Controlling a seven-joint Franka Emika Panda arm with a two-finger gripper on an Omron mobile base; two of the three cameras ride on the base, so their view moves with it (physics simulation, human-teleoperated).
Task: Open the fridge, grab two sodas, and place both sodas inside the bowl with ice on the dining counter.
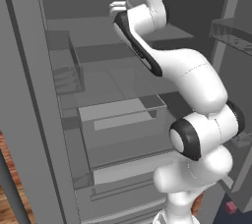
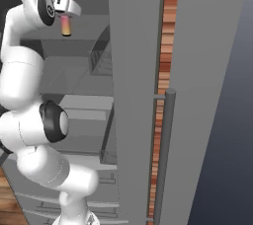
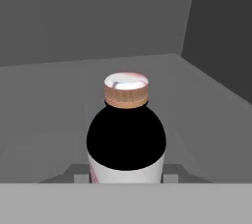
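- Pink-orange bottle (image 2: 65, 25), slim, hanging upright below the gripper (image 2: 64, 16) in the right base view; the jaws are closed on its upper part, bottle clear of the shelf beneath.
- Hand view, same bottle (image 3: 126, 139): tan ribbed cap with a pale top at centre, black shoulder under it, white label band at 6 o'clock; the fingertips show on either side of the bottle.
- White arm (image 1: 192, 78), dark joints, reaching from 5 o'clock up to 12 o'clock in the left base view, wrist inside the fridge (image 1: 29, 100).
- Grey fridge interior: shelves (image 1: 115, 107) and drawers stacked below the hand; doors open, one bar handle (image 2: 165, 155) at 4 o'clock in the right base view.
- Wood floor (image 1: 7, 188) at 8 o'clock, left base view.
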